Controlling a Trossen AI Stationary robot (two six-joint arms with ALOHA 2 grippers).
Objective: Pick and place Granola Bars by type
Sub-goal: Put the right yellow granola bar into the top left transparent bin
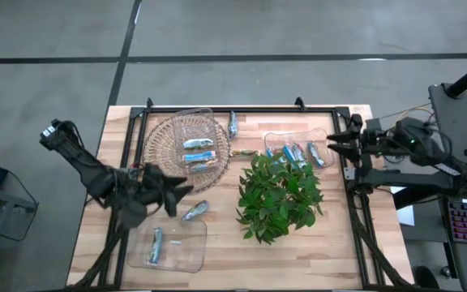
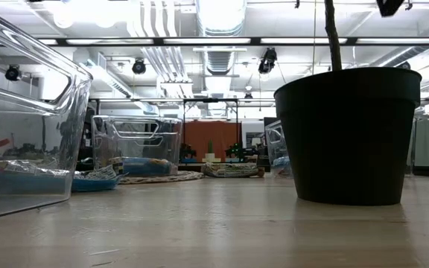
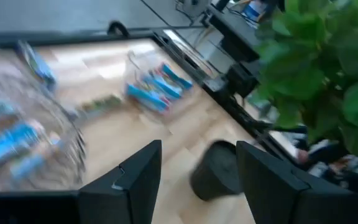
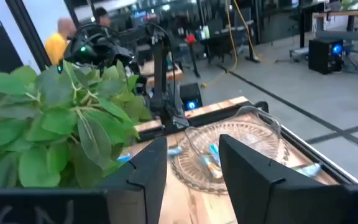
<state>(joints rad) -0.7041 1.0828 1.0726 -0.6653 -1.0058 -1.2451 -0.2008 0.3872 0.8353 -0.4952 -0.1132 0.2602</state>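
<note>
Left end effector (image 1: 181, 193) (fingers spread, empty) hovers beside a loose granola bar (image 1: 194, 211)

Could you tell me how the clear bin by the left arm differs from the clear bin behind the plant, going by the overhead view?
The near clear bin holds a single bar, while the far clear bin holds several blue-wrapped bars. The near bin lies fully in the open beside the left gripper; the far bin is partly overlapped by the leafy plant. Both are transparent, sit on the wooden table and hold wrapped bars.
</note>
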